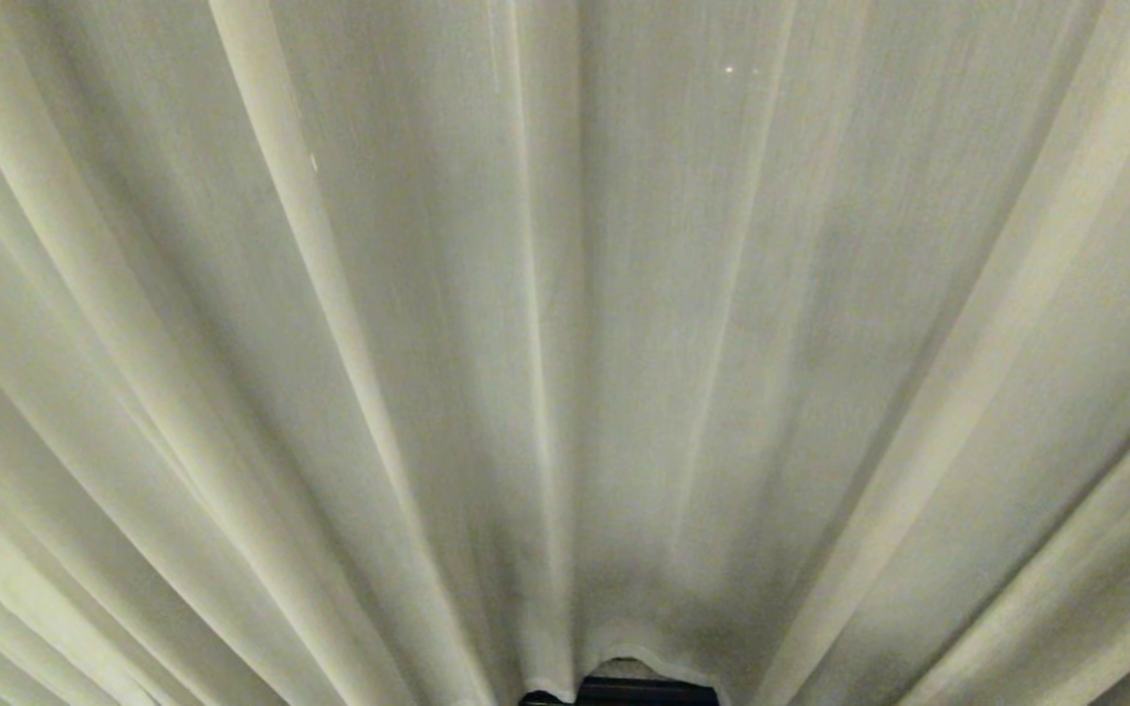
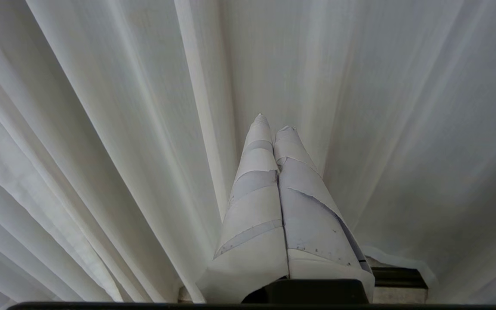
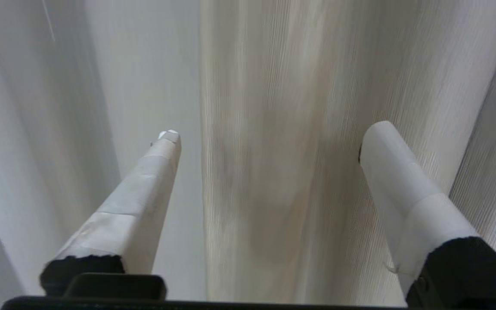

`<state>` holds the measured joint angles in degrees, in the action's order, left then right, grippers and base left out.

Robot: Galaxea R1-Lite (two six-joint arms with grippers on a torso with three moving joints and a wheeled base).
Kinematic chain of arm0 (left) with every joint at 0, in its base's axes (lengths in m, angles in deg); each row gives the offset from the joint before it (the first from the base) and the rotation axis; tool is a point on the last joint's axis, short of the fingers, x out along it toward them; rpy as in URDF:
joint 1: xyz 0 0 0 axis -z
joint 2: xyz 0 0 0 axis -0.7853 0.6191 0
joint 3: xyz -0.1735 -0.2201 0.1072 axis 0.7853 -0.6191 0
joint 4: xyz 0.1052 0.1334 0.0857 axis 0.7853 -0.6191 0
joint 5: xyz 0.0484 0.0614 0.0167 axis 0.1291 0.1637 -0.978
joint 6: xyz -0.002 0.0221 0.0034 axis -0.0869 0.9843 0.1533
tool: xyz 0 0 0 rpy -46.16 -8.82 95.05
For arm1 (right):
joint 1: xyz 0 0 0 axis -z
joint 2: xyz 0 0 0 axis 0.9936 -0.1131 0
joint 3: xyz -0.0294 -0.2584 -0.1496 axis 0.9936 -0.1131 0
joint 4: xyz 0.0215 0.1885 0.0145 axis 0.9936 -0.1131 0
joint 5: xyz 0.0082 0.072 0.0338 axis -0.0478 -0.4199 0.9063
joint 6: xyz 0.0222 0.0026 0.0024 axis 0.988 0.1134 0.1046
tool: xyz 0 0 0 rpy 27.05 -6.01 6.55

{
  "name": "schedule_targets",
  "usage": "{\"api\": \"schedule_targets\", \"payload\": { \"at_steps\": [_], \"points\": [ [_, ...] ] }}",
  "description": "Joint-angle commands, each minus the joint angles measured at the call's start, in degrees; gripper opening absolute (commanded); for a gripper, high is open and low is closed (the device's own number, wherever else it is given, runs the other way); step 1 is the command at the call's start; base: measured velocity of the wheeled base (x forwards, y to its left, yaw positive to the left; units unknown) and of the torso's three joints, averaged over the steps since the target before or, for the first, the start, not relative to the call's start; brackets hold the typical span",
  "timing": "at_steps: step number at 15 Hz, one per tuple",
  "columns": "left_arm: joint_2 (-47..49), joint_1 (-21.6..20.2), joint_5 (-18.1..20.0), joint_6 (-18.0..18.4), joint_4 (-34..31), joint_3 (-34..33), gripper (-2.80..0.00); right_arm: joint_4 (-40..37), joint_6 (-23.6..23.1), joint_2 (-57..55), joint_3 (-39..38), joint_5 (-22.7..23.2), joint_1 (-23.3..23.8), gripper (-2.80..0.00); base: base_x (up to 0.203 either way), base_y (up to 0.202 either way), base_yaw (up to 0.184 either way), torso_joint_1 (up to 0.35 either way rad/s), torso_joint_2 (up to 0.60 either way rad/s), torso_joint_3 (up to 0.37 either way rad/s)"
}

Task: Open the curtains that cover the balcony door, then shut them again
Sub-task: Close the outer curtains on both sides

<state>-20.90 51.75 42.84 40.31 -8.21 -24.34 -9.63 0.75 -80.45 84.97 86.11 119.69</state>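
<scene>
The cream-white, floor-length pleated fabric curtains are filling the head view from edge to edge, hanging drawn across whatever lies behind them. The right end effector is pointing at the cloth with its white-taped fingers spread wide apart and gripping nothing; between them a thick, grainy, ribbed cream fold is standing, with a smoother, thinner sheer layer beside it. The left end effector is hanging idle in front of the sheer pleats, its taped fingers pressed together and empty.

Judging by this, the robot is lining up to take hold of the thick fold, though whether this belongs to the opening or the closing pass is not something these views are settling. The next move is calling for the right end effector to push forward until the fold sits well between the fingers, clamp on it, and then drag it sideways along the rail.

The balcony door is not showing anywhere. Only a small dark strip is peeking out under the hem, too little to identify. The curtain rail, the floor and both arms are out of sight.
</scene>
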Motion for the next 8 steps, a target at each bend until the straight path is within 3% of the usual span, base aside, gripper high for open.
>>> {"api": "schedule_targets", "payload": {
  "at_steps": [1, 8],
  "points": [
    [0.0, 0.0, 0.0, 0.0, 0.0, 0.0, -2.8, 3.4, -0.1, 0.8, -0.1, 0.0, 0.2, 0.0, 0.0, 0.0, 0.0, 0.0, 0.0, 0.0],
    [0.0, 0.0, 0.0, 0.0, 0.0, 0.0, -2.8, 6.4, 2.0, 0.2, 5.7, 0.0, 2.2, 0.0, 0.0, 0.0, 0.0, 0.0, 0.0, 0.0]
  ]
}}
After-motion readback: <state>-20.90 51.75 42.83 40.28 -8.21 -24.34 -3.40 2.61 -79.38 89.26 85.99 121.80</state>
